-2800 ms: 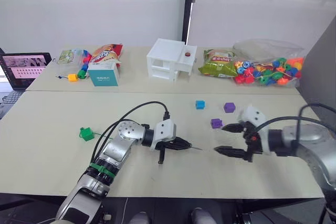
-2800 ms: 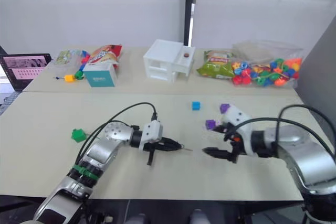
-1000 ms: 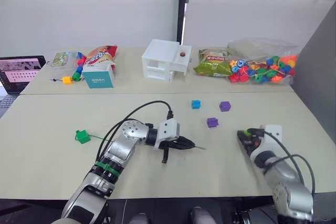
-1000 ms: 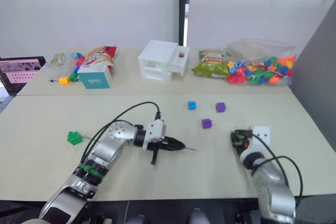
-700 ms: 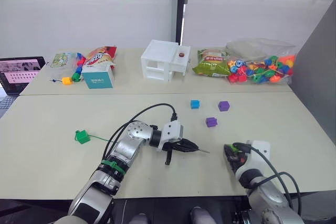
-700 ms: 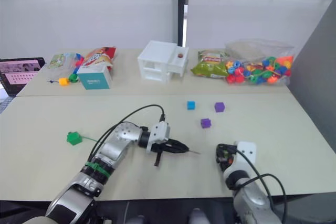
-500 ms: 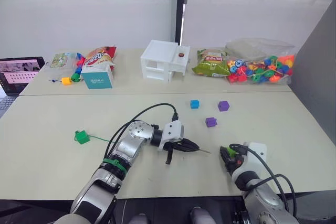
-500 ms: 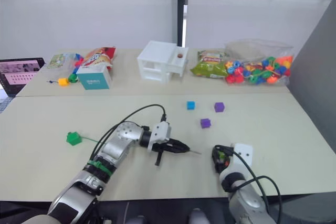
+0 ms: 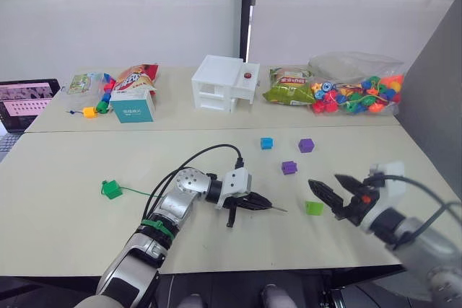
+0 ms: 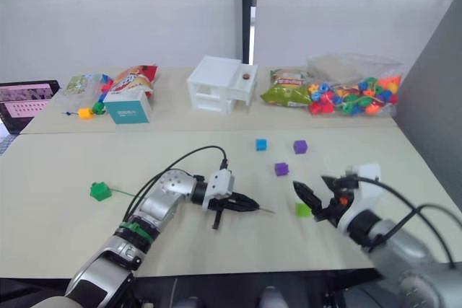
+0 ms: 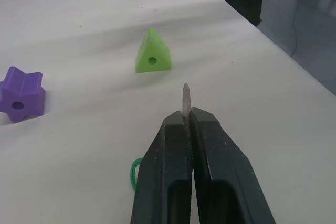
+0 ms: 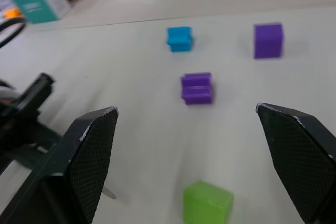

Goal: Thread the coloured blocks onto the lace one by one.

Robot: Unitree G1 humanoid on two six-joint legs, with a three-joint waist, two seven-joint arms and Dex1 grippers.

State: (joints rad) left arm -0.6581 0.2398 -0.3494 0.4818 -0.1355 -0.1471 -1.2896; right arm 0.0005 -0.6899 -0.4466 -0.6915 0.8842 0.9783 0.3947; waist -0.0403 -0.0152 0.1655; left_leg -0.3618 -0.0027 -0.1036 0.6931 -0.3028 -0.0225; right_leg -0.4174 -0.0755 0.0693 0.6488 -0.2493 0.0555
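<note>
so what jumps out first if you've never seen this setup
The two tools facing each other at the near table edge: the left tool is shut on the lace's needle tip, and the right tool gapes wide open. Between them lies the light green wedge, and a heap of bright beads sits at the far right.

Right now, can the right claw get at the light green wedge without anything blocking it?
Probably yes. The right claw is open and points over the wedge, which lies free on the table below its fingers. The lace tip in the left claw stays off to the side.
</note>
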